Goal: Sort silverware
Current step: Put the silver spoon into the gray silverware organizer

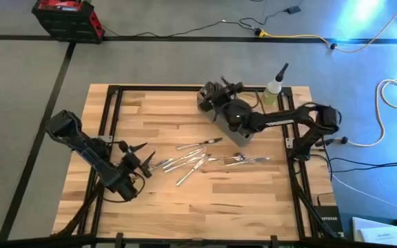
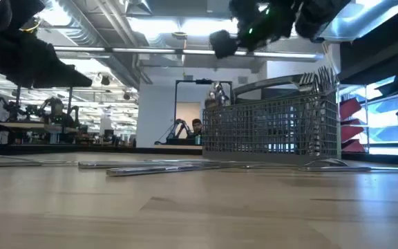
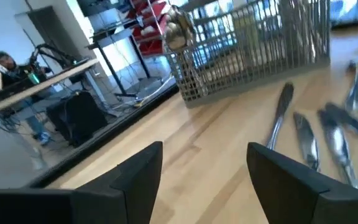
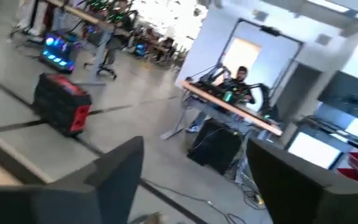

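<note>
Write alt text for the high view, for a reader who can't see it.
Slim shiny metal forks and spoons lie scattered mid-table on a light wooden table. The left gripper, open, sits at the pile's left end. The right gripper, open, is over the gray wire-mesh basket at the back.

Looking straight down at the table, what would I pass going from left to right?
Left gripper → loose silverware → right gripper over the mesh basket → squeeze bottle.
</note>
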### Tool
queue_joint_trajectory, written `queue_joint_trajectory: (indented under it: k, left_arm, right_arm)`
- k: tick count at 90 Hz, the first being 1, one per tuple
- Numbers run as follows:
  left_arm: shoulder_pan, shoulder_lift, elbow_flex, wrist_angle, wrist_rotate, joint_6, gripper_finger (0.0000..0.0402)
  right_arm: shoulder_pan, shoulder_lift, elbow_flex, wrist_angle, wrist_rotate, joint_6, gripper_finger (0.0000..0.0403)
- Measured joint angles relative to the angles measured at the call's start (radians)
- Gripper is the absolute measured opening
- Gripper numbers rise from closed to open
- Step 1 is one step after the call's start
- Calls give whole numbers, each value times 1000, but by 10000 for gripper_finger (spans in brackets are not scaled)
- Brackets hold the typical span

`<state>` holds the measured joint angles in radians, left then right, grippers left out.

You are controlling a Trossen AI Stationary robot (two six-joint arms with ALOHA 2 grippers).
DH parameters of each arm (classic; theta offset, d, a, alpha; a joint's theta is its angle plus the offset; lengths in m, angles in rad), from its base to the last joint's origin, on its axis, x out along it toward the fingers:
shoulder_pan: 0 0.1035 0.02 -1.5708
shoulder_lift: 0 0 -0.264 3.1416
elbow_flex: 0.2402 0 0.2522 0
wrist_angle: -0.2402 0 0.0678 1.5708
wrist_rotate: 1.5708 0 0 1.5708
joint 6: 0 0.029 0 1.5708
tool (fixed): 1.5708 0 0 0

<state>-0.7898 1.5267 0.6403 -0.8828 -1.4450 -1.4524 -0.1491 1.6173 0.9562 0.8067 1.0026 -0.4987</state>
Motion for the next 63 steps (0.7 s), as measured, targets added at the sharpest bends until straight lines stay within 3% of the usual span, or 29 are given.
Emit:
queue_joint_trajectory:
  k: [15,27,38,52,63]
  left_arm:
    - [22,-22,96,-33,109,224,217]
    - [81,-58,182,-87,301,436,217]
    - [183,-111,237,-156,566,485,217]
    - [287,-148,234,-228,1005,595,217]
    - [301,-149,234,-304,1081,639,217]
  right_arm:
    - [80,-99,0,-70,27,-2,303]
    - [165,-135,1,-268,27,79,305]
    - [232,-140,1,-489,14,238,305]
    - [257,-139,0,-752,-137,478,305]
    - [255,-139,0,-840,-329,594,302]
